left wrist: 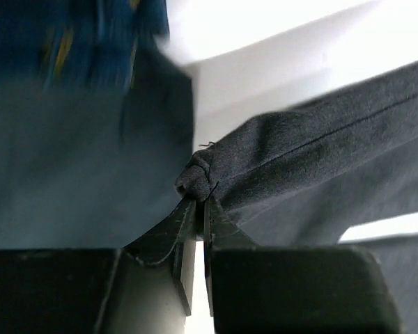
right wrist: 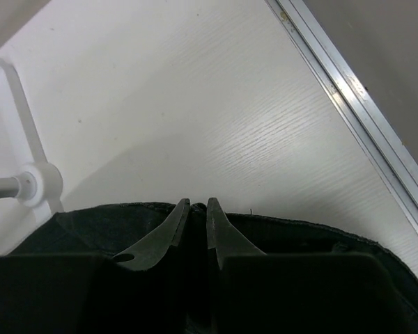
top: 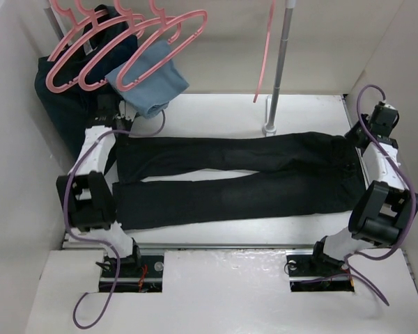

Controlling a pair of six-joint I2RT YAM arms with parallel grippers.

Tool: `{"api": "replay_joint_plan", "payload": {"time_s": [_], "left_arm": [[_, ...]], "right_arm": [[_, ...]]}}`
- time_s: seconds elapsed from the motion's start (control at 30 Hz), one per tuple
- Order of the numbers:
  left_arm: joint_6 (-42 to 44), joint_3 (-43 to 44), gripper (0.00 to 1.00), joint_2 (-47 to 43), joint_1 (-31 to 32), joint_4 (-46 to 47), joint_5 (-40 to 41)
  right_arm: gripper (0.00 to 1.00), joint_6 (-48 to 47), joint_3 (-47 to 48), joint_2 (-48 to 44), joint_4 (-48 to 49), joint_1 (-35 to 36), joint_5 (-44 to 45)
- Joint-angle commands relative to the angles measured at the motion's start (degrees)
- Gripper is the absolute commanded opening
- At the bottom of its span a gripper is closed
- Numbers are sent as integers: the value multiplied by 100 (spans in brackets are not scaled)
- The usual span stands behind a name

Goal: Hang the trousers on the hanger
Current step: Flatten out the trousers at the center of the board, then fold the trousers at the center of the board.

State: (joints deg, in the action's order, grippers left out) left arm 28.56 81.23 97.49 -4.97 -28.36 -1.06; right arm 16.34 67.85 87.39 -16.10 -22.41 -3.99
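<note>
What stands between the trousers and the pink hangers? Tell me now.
Nothing separates the left gripper from the trousers; it pinches a hem. Toward the three left hangers, a light-blue cloth and dark garment hang in the way. The hanger by the pole hangs free.

We are looking into a robot lab cell: white walls are boxing in a white table, cabled left arm and right arm are sitting bolted at its edge, hangers are dangling overhead.

The right pincer is closed on the trousers' edge (white table beyond, pole base at left).
</note>
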Motion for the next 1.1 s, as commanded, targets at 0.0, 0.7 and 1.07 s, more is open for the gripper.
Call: {"api": "replay_joint_plan", "payload": {"time_s": [0.0, 0.7, 1.07], "left_arm": [[844, -616, 0, -869, -248, -64, 80], [932, -3579, 0, -3614, -786, -794, 1134], [335, -1673, 0, -3131, -786, -1180, 1055]], "right_arm": [[0, 395, 211, -433, 475, -236, -382], [0, 2839, -3392, -2797, 546, -1230, 434], [0, 2576, -2005, -2816, 580, -1230, 768]]}}
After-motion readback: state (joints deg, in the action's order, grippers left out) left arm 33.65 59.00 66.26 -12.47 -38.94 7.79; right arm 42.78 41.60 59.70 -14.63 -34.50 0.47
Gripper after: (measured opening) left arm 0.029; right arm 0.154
